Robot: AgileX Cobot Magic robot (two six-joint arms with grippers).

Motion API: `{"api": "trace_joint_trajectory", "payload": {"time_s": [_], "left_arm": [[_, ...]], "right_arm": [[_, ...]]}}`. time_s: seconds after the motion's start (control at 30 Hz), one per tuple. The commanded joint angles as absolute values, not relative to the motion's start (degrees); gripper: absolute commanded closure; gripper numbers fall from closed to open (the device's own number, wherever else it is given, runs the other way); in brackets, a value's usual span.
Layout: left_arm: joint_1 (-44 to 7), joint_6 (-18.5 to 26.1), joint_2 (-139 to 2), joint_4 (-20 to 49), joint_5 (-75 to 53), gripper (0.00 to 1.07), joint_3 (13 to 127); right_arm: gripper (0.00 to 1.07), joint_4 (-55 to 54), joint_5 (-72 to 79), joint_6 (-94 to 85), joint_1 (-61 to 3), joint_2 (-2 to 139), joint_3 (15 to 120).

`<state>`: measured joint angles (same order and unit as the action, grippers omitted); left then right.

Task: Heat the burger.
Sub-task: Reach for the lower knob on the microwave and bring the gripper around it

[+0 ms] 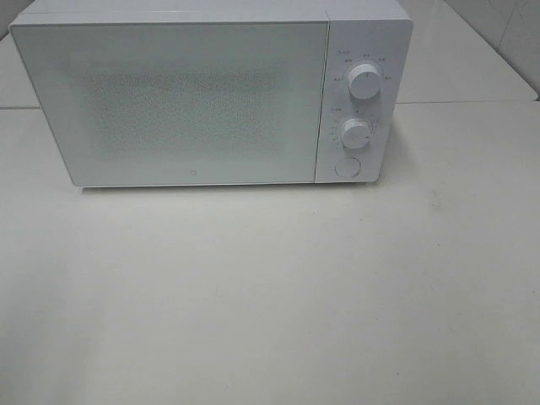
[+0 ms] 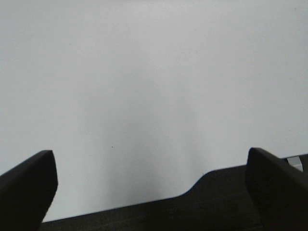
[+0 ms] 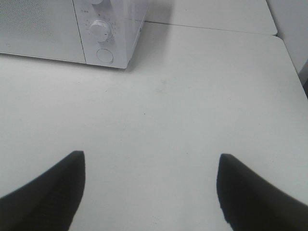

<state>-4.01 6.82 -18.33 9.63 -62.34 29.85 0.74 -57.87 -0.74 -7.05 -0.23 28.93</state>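
The burger is out of view in every frame. A white microwave [image 1: 211,97] stands at the back of the table with its door shut; two round knobs [image 1: 364,82] and a round button [image 1: 347,167] sit on its right panel. No arm appears in the exterior high view. My left gripper [image 2: 151,180] is open over bare white table, with nothing between its dark fingers [image 2: 29,185]. My right gripper [image 3: 151,185] is also open and holds nothing; the microwave's front right corner [image 3: 103,38] lies well ahead of it.
The white table [image 1: 270,295] stretches in front of the microwave. A seam [image 1: 472,103] separates it from a second white surface behind. The table's right edge [image 3: 291,57] shows in the right wrist view.
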Motion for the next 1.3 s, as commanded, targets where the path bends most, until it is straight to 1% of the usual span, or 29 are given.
{"api": "trace_joint_trajectory", "payload": {"time_s": [0.03,0.27,0.73,0.93,1.07,1.13,1.17,1.2,1.3], "left_arm": [[-3.9,6.5,-15.5,9.9,-61.5,0.09,29.7],[-3.9,6.5,-8.2,10.5,-61.5,0.09,29.7],[-3.9,6.5,2.0,10.5,-61.5,0.09,29.7],[-3.9,6.5,1.7,10.4,-61.5,0.09,29.7],[-3.0,6.5,1.7,10.3,-61.5,0.09,29.7],[-0.5,6.5,1.7,10.3,-61.5,0.09,29.7],[-0.5,6.5,1.7,10.3,-61.5,0.09,29.7],[1.2,6.5,1.7,10.3,-61.5,0.09,29.7],[1.7,6.5,1.7,10.3,-61.5,0.09,29.7]], "right_arm": [[0.33,0.8,-57.0,-0.5,-6.7,-1.8,28.8],[0.33,0.8,-57.0,-0.5,-6.7,-1.8,28.8],[0.33,0.8,-57.0,-0.5,-6.7,-1.8,28.8],[0.33,0.7,-57.0,-0.5,-6.7,-1.8,28.8],[0.33,0.7,-57.0,-0.5,-6.7,-1.8,28.8],[0.33,0.7,-57.0,-0.5,-6.7,-1.8,28.8],[0.33,0.7,-57.0,-0.5,-6.7,-1.8,28.8],[0.33,0.7,-57.0,-0.4,-6.7,-1.8,28.8],[0.33,0.7,-57.0,-0.4,-6.7,-1.8,28.8]]}}
